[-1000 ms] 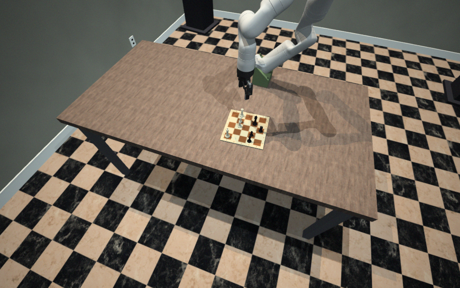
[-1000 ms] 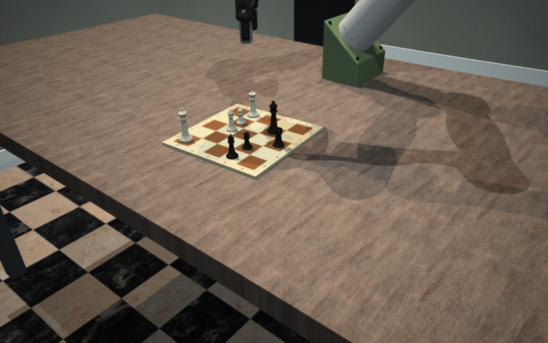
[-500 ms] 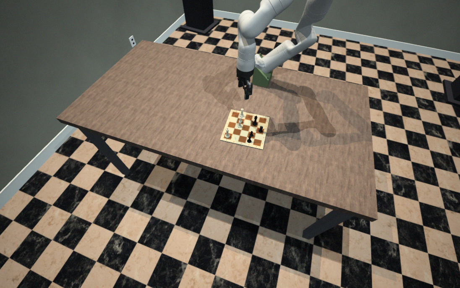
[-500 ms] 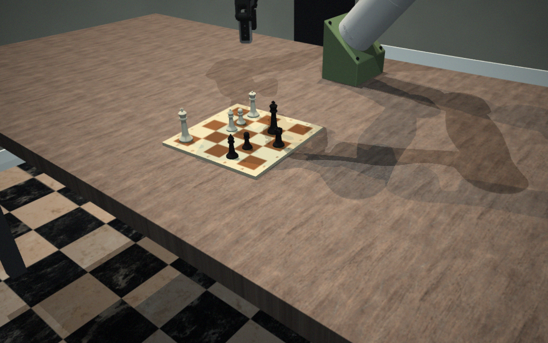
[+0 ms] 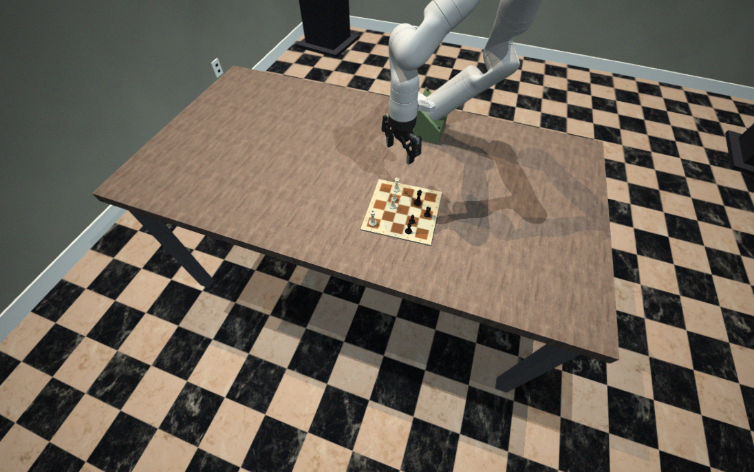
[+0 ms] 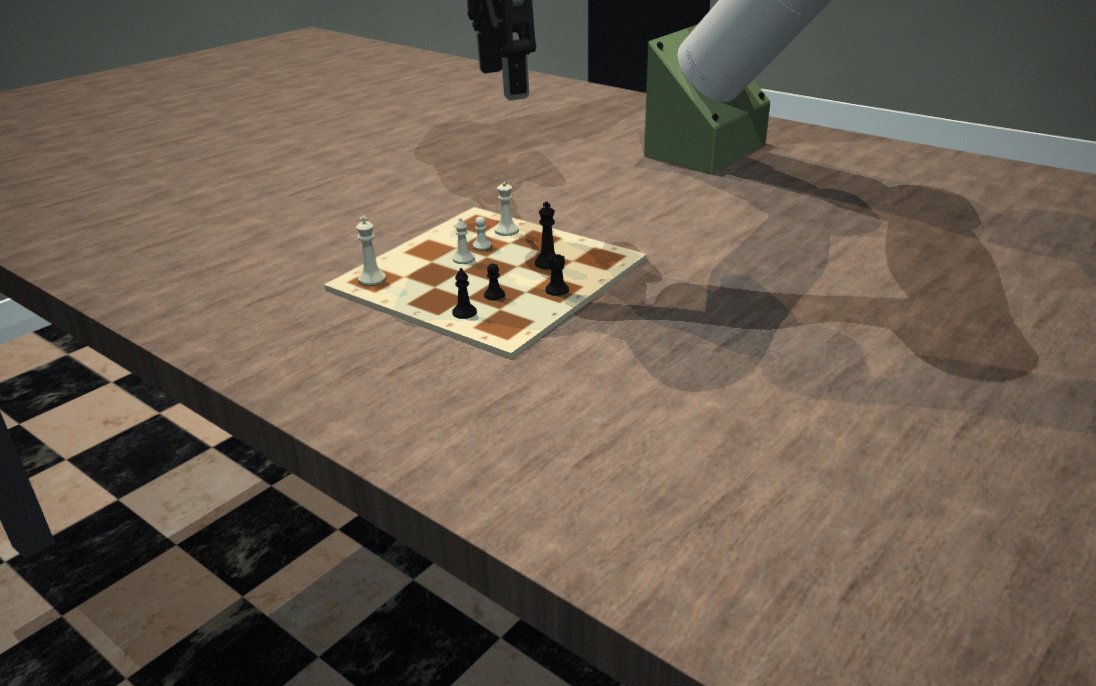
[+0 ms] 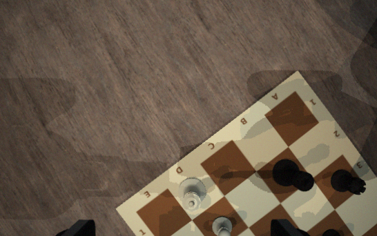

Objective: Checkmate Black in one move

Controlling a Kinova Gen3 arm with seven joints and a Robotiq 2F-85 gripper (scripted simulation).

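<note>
The small chessboard (image 5: 402,210) lies in the middle of the table, also in the exterior view (image 6: 490,273). White pieces stand on its left side: a tall one (image 6: 505,208) at the far edge, a pawn (image 6: 481,232), another piece (image 6: 462,242), and a tall one (image 6: 368,252) at the near left corner. Black pieces stand to the right: a tall king (image 6: 546,234), a rook (image 6: 556,275), a pawn (image 6: 493,281) and a further piece (image 6: 463,292). All stand upright. My gripper (image 5: 401,147) hangs open and empty high above the board's far edge. In the wrist view the white piece on D1 (image 7: 192,193) stands far below my fingertips.
The arm's green base block (image 6: 702,113) stands on the table behind the board. The arm's shadows fall over the board and the wood to its right.
</note>
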